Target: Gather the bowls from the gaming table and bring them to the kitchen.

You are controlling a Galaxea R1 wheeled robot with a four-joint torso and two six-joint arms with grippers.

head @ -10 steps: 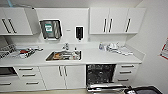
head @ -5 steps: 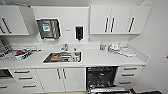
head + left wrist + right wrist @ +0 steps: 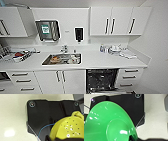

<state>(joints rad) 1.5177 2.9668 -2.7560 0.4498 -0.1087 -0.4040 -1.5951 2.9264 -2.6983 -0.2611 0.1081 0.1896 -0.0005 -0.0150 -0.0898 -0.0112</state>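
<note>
Sink (image 3: 62, 59) was seen nearer than before; kitchen reached. Yellow bowl (image 3: 67, 129) and green bowl (image 3: 109, 125) were carried; pincer states could not be told.

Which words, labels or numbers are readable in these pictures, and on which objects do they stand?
None can be read.
Green label on the steel paper towel dispenser: print too blurred.
Small mark on the wall beside it: too small.
Yellow perforated bowl: no text.
Green bowl: no text.
</note>
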